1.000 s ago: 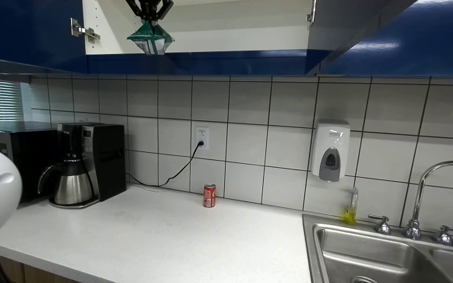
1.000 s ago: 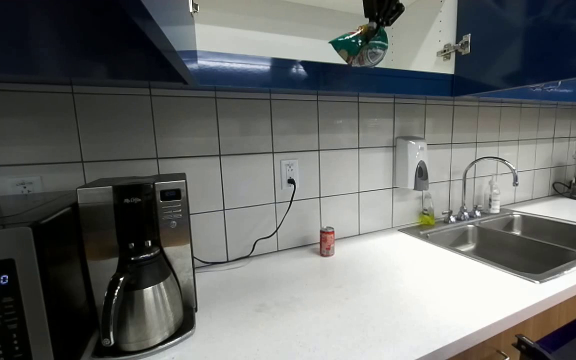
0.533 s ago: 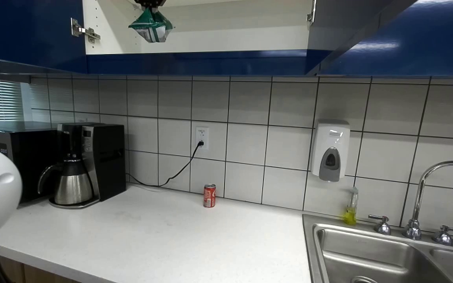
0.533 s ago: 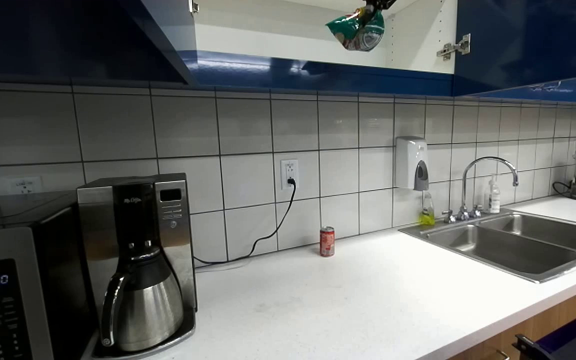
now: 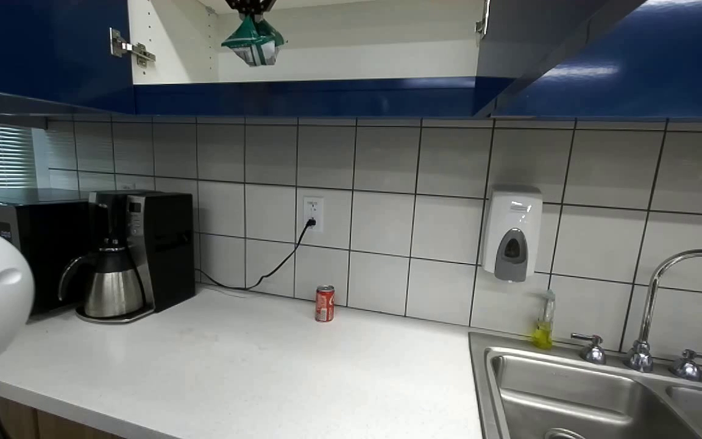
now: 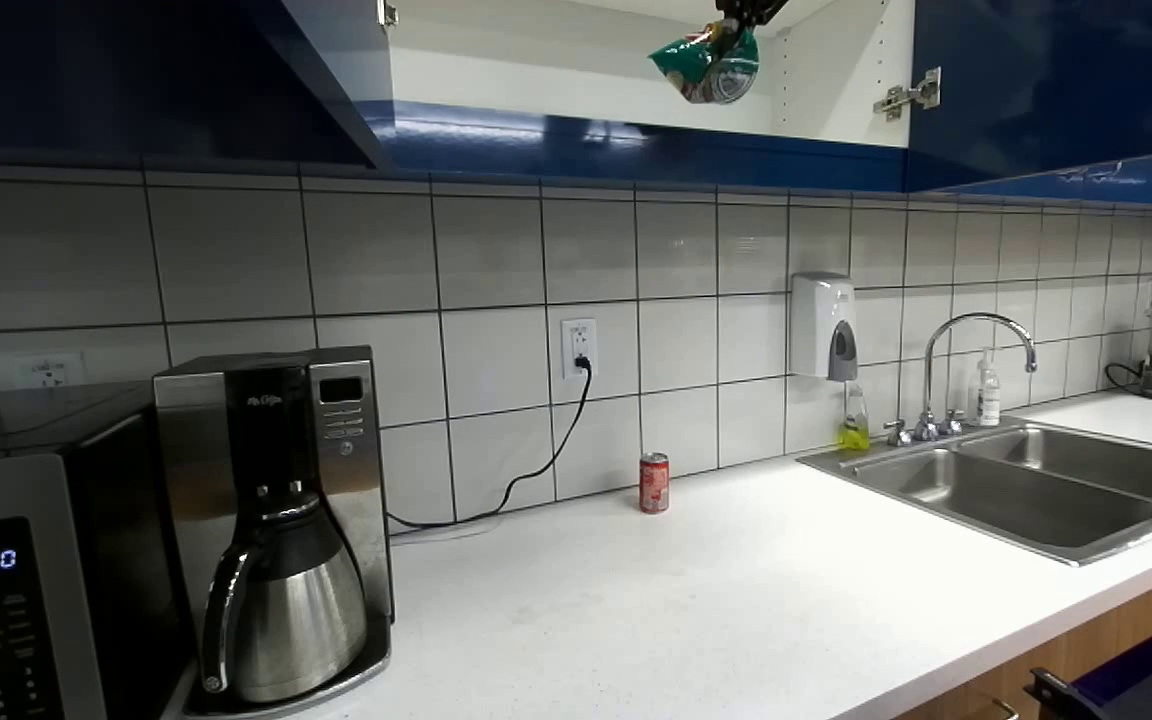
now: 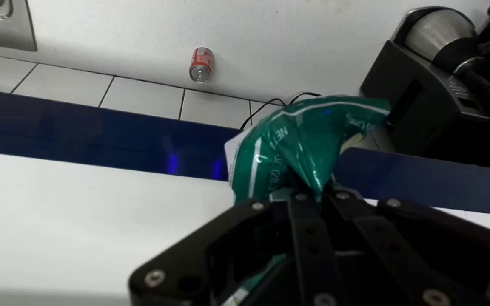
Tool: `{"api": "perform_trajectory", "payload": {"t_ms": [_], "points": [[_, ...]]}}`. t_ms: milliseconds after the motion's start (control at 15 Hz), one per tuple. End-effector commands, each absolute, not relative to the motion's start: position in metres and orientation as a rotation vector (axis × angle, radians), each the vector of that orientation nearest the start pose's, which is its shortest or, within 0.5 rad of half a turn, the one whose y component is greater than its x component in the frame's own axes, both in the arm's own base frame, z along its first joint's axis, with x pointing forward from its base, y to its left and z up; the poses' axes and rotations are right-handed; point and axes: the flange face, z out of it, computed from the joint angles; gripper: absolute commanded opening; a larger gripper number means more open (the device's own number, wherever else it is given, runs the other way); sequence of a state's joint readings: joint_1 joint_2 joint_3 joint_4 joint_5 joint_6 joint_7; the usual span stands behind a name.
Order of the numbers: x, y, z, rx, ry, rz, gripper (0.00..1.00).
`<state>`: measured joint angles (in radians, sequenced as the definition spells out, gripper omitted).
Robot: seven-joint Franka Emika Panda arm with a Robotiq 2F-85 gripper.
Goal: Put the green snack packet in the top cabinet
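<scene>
Cabinet [image 5: 305,96] behind packet [image 7: 306,136] marked "NET"

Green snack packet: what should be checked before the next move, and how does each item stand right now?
1. Gripper shut on the green snack packet: ok; the foil is bunched where it is pinched.
2. Doors of the top cabinet open: ok in both exterior views.
3. Packet seen above the blue front rail: ok in both exterior views.
4. Packet fully behind that rail: cannot tell; in the wrist view it overlaps the rail.
5. Packet set down in the cabinet: not ok; it hangs from the gripper.
6. Red can out of the way: ok; it stands on the counter below.
</scene>
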<state>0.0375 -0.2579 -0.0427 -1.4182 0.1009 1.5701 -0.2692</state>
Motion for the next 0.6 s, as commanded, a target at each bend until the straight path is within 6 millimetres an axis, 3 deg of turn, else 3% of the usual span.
{"api": "perform_trajectory", "payload": {"t_ms": [0, 533], "points": [[0.462, -0.008, 0.835, -3.025, -0.432, -0.703, 0.01], [0.501, -0.035, 0.821, -3.05, -0.411, -0.763, 0.01]]}}
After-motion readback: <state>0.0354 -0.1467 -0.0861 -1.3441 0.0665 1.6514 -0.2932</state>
